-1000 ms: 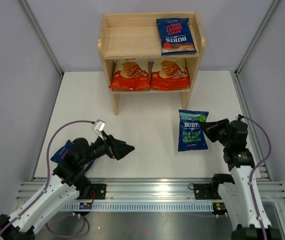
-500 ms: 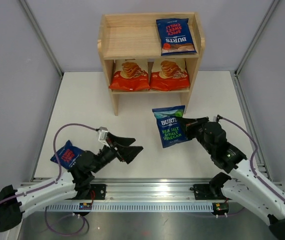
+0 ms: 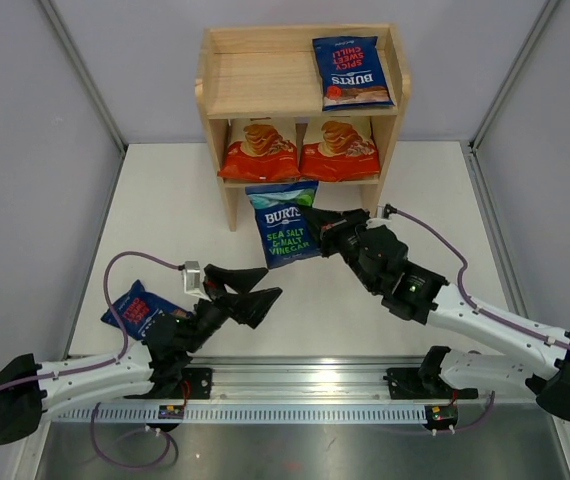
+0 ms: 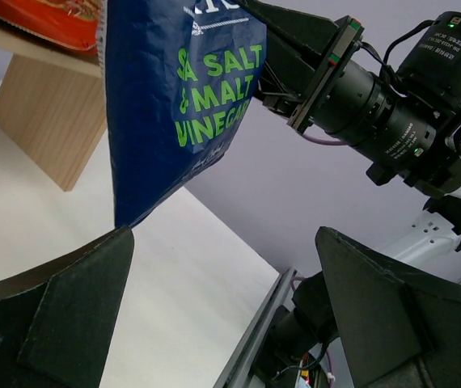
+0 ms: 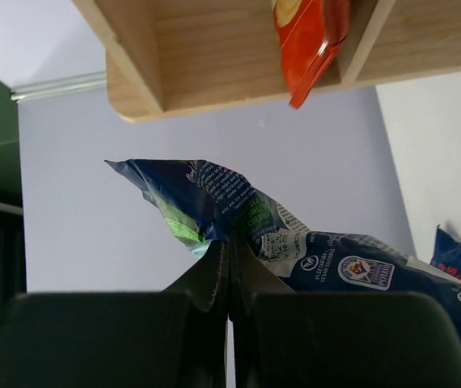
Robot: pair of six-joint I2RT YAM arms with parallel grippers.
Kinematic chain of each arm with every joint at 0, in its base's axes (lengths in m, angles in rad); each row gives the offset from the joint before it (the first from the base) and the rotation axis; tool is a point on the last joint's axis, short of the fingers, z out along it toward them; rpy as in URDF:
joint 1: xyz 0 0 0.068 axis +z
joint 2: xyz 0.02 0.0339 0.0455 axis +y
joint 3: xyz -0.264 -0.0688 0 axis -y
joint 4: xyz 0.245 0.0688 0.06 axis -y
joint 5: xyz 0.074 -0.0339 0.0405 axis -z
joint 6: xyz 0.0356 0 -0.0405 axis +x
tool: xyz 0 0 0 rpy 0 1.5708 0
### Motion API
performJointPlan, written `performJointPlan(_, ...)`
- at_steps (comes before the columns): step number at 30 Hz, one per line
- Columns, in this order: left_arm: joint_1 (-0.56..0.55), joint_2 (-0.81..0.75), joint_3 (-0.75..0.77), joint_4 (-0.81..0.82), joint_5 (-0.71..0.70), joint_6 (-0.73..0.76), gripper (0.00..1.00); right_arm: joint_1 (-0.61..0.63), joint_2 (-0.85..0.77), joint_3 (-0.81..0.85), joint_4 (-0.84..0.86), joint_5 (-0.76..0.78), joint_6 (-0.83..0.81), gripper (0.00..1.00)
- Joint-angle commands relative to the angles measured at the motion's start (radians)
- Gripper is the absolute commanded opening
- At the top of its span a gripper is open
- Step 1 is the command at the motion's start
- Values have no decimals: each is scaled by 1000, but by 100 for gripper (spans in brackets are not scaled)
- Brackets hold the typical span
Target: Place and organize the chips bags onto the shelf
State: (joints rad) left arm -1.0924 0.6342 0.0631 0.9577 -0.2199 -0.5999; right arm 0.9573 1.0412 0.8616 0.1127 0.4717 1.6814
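**Right arm:** reaches from the lower right corner diagonally up to the frame's centre.
**Right claw** point(image 3: 317, 214): clenched on the upper right edge of the green-lettered dark blue foil chips bag point(image 3: 283, 228). In the wrist view its fingers are pressed together on a crumpled fold.
**Held bag:** hangs above the white worktop point(image 3: 165, 200), just in front of the light wooden two-tier shelf point(image 3: 255, 85). Its top edge overlaps the lower tier's front.
**Left arm:** lies low along the lower left.
**Left claw** point(image 3: 270, 282): released, fingers spread wide with nothing between them. It points up-right at the hanging bag and is apart from it.
**Shelf, top tier:** a red-accented dark blue chips bag point(image 3: 351, 72) lies on the right half. The left half is bare wood inside the raised rim.
**Shelf, lower tier:** the left cream-and-orange chips bag point(image 3: 259, 150) and the right cream-and-orange chips bag point(image 3: 338, 150) lie side by side, filling the width.
**Worktop:** a second red-accented dark blue bag point(image 3: 137, 310) lies at lower left beside the left arm. Open white surface flanks the shelf.
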Motion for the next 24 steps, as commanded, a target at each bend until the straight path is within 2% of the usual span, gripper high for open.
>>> performJointPlan(1, -6, 2, -2, 118, -39, 54, 99, 61, 43, 73, 163, 48, 9, 0)
performJointPlan(7, -8, -13, -16, 111, -111, 11, 99, 144, 69, 137, 193, 80, -41, 0)
performJointPlan(13, -8, -102, -14, 10, -118, -3, 99, 181, 54, 145, 214, 108, -80, 0)
performJointPlan(16, -8, -172, -45, 13, -128, 3, 99, 187, 49, 151, 219, 79, -89, 0)
performJointPlan(20, -8, -223, -17, 22, -47, 66, 99, 227, 74, 145, 265, 45, -84, 0)
performJointPlan(22, -8, -199, 19, 29, 38, 81, 99, 244, 97, 142, 309, 35, -83, 0)
performJointPlan(24, -9, -162, 92, -14, 65, 78, 99, 267, 108, 139, 355, 30, -83, 0)
